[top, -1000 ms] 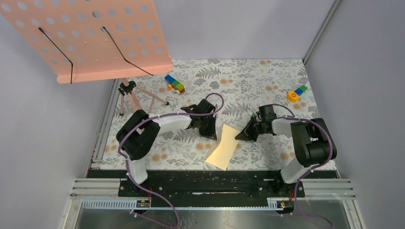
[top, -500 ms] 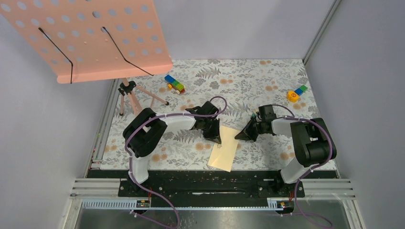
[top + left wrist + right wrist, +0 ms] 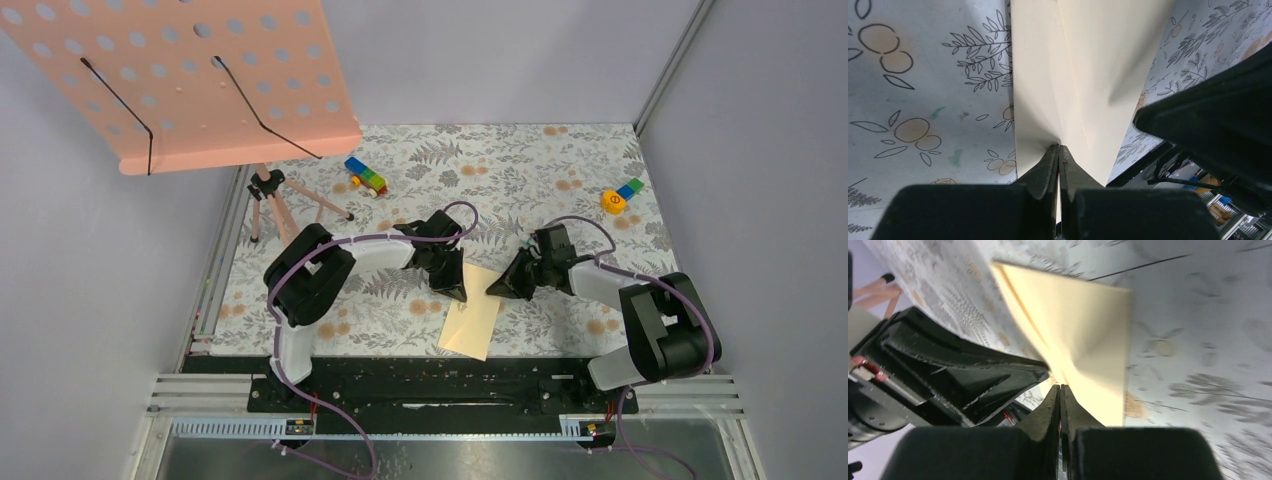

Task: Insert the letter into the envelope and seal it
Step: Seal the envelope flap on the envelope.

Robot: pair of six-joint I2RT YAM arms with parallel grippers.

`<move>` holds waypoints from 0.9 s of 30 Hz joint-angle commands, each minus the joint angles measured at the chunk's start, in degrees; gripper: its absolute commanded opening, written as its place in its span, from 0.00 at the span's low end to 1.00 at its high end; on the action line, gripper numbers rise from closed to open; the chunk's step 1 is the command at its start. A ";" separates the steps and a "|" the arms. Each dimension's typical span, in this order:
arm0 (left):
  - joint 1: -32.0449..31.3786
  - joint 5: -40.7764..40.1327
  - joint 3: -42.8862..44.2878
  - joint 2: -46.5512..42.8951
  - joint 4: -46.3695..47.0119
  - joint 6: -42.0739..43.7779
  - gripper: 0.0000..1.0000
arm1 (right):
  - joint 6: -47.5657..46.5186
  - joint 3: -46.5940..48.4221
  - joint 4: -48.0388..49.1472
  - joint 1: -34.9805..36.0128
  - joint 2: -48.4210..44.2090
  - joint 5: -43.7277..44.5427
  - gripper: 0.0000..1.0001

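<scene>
Left gripper (image 3: 1058,148) shut, fingertips together pressing down on letter. Right gripper (image 3: 1060,388) shut and empty, moving over same sheet. Top view: both grippers face each other at letter's far end, tips close, paper between them. Sheet creased lengthwise, far end flat, near end reaching front edge of floral table (image 3: 560,190), centre. Right wrist view: darker tan strip (image 3: 1020,302) along one letter edge, cannot tell what it is.
</scene>
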 commanded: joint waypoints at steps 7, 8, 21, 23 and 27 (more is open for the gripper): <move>-0.67 -2.17 -2.17 2.30 1.23 -0.18 0.00 | 7.74 -0.47 13.22 8.85 6.97 -3.80 0.00; -0.68 -2.25 -2.32 2.08 1.32 -0.11 0.00 | 7.44 -0.39 12.70 8.95 8.05 -3.35 0.00; 2.26 3.40 -3.03 -6.65 7.33 -6.28 0.00 | 4.54 -3.04 8.48 8.92 12.77 3.39 0.00; 2.42 2.85 -0.14 -3.48 6.65 -6.15 0.00 | 3.89 -2.59 8.26 8.90 13.42 3.30 0.00; 2.45 3.81 4.23 2.91 7.27 -6.68 0.00 | 2.31 -1.27 6.85 8.90 14.19 3.04 0.00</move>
